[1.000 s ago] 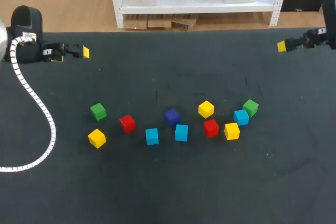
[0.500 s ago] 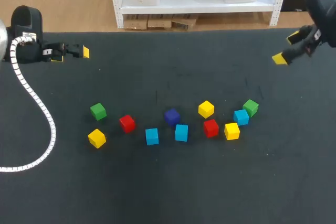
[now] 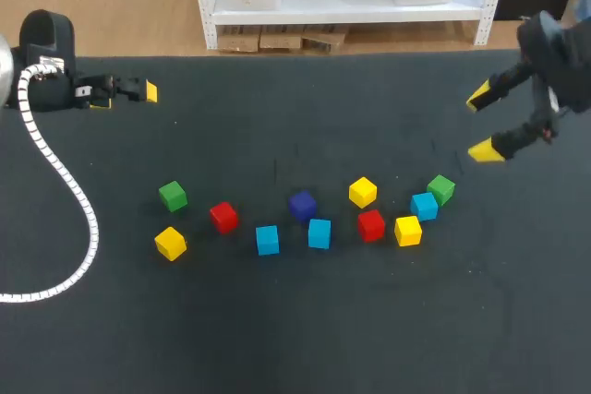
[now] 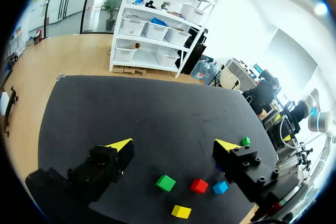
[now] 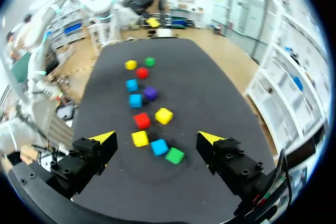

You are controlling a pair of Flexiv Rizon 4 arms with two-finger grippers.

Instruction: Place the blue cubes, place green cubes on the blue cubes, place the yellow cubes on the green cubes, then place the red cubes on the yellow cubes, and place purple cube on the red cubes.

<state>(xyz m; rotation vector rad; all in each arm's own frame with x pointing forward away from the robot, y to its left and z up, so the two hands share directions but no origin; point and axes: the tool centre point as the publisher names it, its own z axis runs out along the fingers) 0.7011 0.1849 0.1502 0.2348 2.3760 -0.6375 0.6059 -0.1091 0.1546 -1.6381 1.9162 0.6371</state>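
Eleven cubes lie in a loose arc mid-table. From the left: green cube (image 3: pixel 172 196), yellow cube (image 3: pixel 170 243), red cube (image 3: pixel 223 217), blue cube (image 3: pixel 267 239) (image 3: pixel 319 233), purple cube (image 3: pixel 303 206), blue cube, a yellow (image 3: pixel 362 192), a red (image 3: pixel 370 225), a yellow (image 3: pixel 407 230), a third blue cube (image 3: pixel 424 206) and a green one (image 3: pixel 441 189). My left gripper (image 3: pixel 125 97) (image 4: pixel 173 145) stands open at the far left, well away from them. My right gripper (image 3: pixel 480 124) (image 5: pixel 157 138) hangs open above and right of the right-hand green cube (image 5: pixel 175 155), nothing between its fingers.
A white ribbed cable (image 3: pixel 65 182) trails from the left arm across the black table (image 3: pixel 305 320) to its left edge. The cubes at the right end sit close together, the blue (image 5: pixel 159 147) nearly touching the green.
My right gripper has swung in from the far right edge toward the right-hand cubes and turned, its tips now one above the other. The left arm and cubes have not moved.
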